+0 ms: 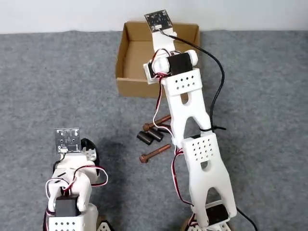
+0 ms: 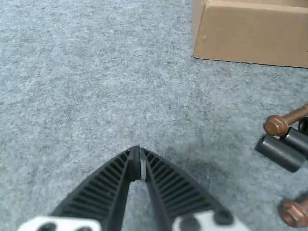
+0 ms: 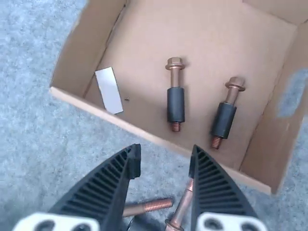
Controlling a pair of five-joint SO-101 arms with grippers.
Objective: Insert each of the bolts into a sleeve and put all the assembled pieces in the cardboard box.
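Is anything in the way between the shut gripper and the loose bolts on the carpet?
Nothing visible. Only grey carpet lies between the left gripper and the nearest bolt and black sleeve.

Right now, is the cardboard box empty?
No: the cardboard box holds two assembled pieces, each a bolt in a sleeve, lying on its floor.

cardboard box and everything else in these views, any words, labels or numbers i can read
No readable text in any view.
White sticker inside the cardboard box: looks blank.
Circuit boards on the arms' wrists: markings too small to read.
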